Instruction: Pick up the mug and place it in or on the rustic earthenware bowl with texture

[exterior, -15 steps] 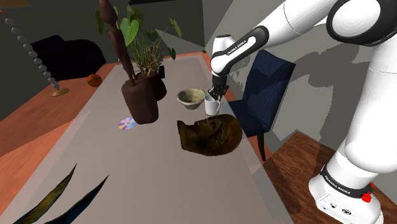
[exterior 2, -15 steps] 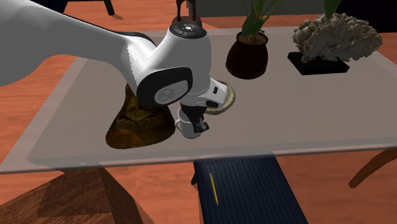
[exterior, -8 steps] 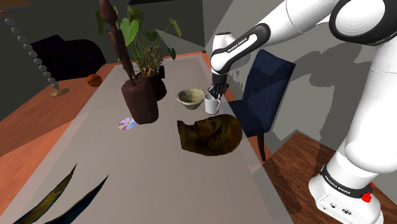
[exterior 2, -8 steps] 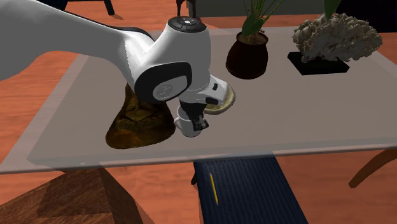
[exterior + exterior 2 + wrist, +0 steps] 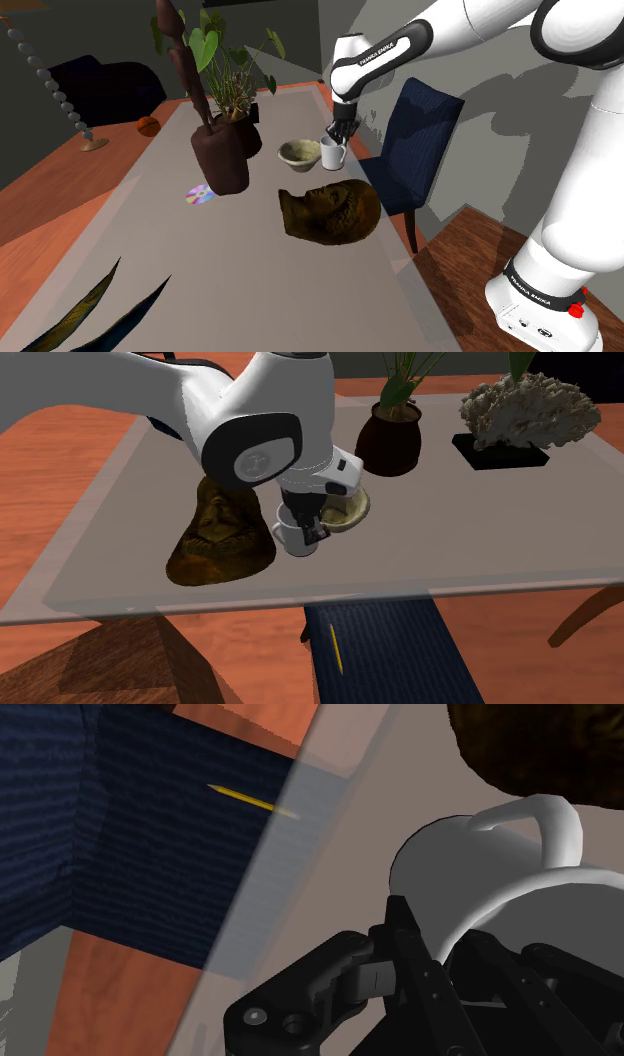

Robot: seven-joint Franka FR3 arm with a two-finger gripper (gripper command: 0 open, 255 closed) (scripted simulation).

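Gripper (image 5: 337, 139) grasping the mug (image 5: 333, 158) by its rim.
In the shoulder view, bowl (image 5: 299, 154) just beside mug at 9 o'clock, head (image 5: 330, 211) at 6.

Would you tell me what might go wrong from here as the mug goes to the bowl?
The hand grips the mug at one side of its rim, so it may tilt or slip. The bowl sits right beside it; a low carry could knock its rim.

The mug (image 5: 333, 155) is white, the bowl (image 5: 300, 154) pale beige, the sculpted head (image 5: 330, 210) bronze-brown, the tabletop (image 5: 250, 280) grey. At the second exterior view's bottom centre are a navy, finely striped chair (image 5: 400, 652) and a yellow pencil (image 5: 335, 649).
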